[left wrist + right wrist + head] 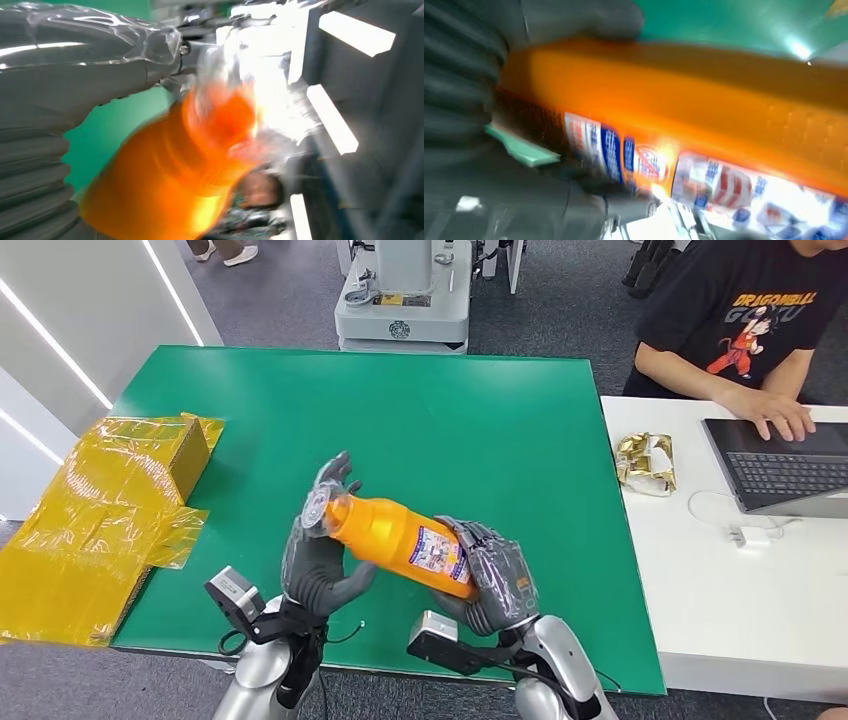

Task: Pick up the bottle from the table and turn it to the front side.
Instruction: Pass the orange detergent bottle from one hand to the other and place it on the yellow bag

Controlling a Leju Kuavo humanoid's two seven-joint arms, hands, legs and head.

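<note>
- Bottle (400, 540) is lifted off the green table (500, 420), lying tilted; right hand (495, 575) grips its base, left hand (320, 550) is open beside the neck.
- Mid-turn, seemingly; wrist views are blurred. Next: rotate until the label faces front.

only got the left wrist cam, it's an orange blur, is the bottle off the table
Observer: Yes. In the head view the bottle is lifted above the green table, lying tilted.
Operator: who's holding it
Observer: Only the right hand. The left hand is at the cap end, the right hand wraps the base end.
Operator: any label showing
Observer: Yes, a white printed label near the right hand faces up toward the head camera.
</note>
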